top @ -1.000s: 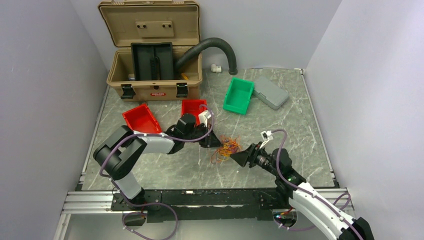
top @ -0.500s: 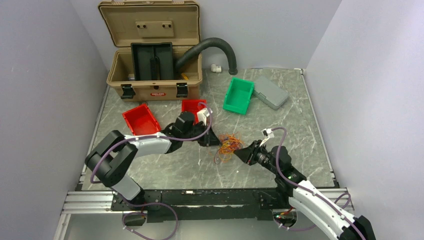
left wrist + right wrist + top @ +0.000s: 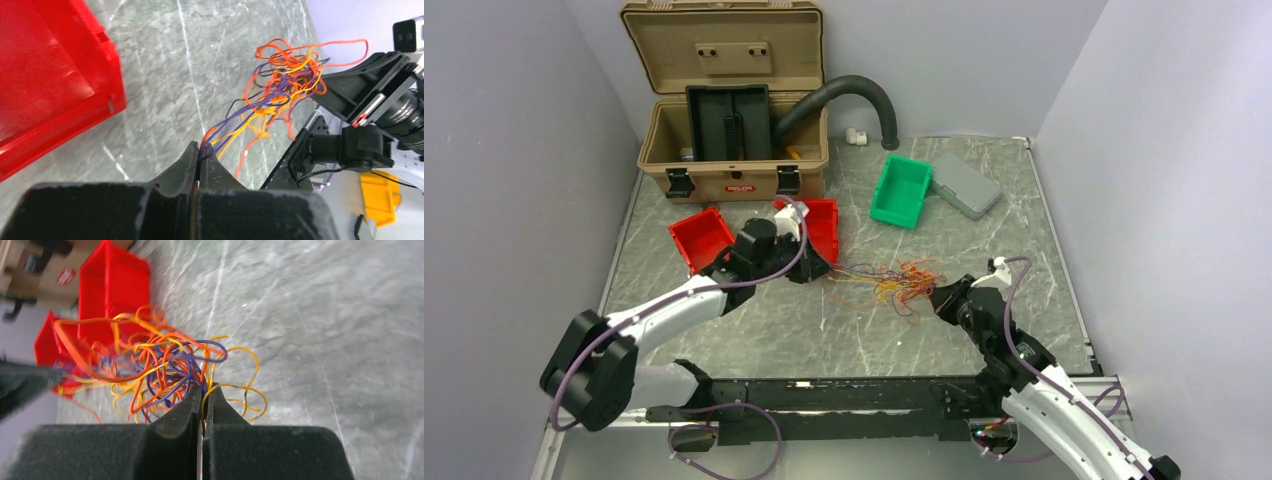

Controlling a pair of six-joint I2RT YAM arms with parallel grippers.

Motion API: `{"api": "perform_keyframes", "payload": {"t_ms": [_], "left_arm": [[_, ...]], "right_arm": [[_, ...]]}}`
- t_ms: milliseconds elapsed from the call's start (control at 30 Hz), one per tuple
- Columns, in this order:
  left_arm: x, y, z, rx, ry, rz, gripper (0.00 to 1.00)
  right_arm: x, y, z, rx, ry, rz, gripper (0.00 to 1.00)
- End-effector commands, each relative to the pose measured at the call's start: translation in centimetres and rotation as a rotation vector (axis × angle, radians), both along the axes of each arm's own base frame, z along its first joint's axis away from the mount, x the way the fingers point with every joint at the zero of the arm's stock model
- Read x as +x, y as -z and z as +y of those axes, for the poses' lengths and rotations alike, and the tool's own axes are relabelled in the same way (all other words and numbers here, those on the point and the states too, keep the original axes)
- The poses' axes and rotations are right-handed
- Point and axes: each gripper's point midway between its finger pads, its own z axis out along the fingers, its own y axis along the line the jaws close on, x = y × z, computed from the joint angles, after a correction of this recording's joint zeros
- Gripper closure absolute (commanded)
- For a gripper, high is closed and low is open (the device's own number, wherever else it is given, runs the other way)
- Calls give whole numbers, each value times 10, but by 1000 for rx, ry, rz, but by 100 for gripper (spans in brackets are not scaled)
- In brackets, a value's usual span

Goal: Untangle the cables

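Observation:
The cables (image 3: 886, 281) are thin orange, yellow and purple wires, stretched in a loose band over the table between my two grippers. My left gripper (image 3: 816, 272) is shut on their left end; in the left wrist view purple and orange strands (image 3: 260, 110) run out from between the tips of my left gripper (image 3: 201, 148). My right gripper (image 3: 934, 297) is shut on the right end of the tangle. In the right wrist view a yellow wire (image 3: 235, 390) is pinched at the tips of my right gripper (image 3: 204, 388), with the knot of cables (image 3: 160, 365) just beyond.
An open tan toolbox (image 3: 732, 150) with a black ribbed hose (image 3: 854, 95) stands at the back. Two red bins (image 3: 699, 240) (image 3: 824, 225) lie close behind my left gripper. A green bin (image 3: 900, 190) and a grey case (image 3: 964, 184) sit at the back right.
My right gripper has shut on the cables and drawn back to the right. My left arm has pulled left with its end, so the clump is now stretched out between them.

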Motion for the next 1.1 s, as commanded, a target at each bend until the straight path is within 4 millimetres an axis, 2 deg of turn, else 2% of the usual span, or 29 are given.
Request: {"api": "perform_keyframes", "payload": {"t_ms": [0,133,300,400,500,533,567,600,633,667,700,800,1000,1067], "left_arm": [[15,5,53,142,-215,-83,100],[11,2,71,163,-283,-118,100],[7,4,81,215,-293,-121,100],[5,0,77,221,-238,-159,100],[-3,-5,61,205,-136,-192,99],[-8,-6,54,200,-95,-208,95],[-13,-8,47,198,-58,-226,85],[-19,-9,40,200,-13,-244,73],[-23,-13,31,191,21,-275,55],[-27,-16,26,190,42,-297,42],[-30,-18,21,194,56,-314,32],[-34,-21,13,195,86,-341,17],[-36,-24,0,206,136,-366,15],[-35,-25,-6,219,150,-374,14]], "right_arm": [[1,14,-81,-98,491,119,100],[-1,15,-98,-172,594,175,100],[2,17,-94,-248,556,205,100],[12,10,-68,-290,345,155,100],[16,-3,-28,-259,69,52,92],[16,-10,-17,-241,-3,1,82],[14,-16,-7,-214,-58,-44,64],[12,-22,1,-185,-101,-86,47],[11,-27,6,-159,-130,-128,33],[10,-30,9,-141,-145,-151,25],[9,-34,9,-127,-147,-172,21],[9,-32,3,-141,-114,-155,18],[15,-15,-27,-241,54,-19,16],[17,-12,-31,-260,76,6,13]]}}
